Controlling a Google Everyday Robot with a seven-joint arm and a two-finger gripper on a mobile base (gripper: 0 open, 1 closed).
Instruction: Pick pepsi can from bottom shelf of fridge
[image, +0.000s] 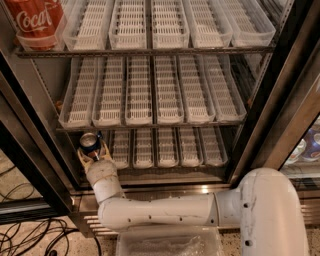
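My claw (93, 154) is poked into the fridge (280, 100), bottom shelf (165, 169) running off to its right. The pepsi can (89, 142) is straight ahead, right at its tip. Can't tell if it's clamped, tbh.

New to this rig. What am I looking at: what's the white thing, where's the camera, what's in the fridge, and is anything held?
There is one picture from one camera, looking down into a tall display fridge with black door frames. Where the camera is mounted is not known. The white jointed tube along the bottom is the robot's single arm. At its tip is the gripper, reaching in at the left end of the bottom shelf. It sits right at a small blue pepsi can with a silver top. Whether it has clamped the can cannot be told. The shelves carry whitish slatted plastic can lanes. A large red Coca-Cola can stands at the top left.
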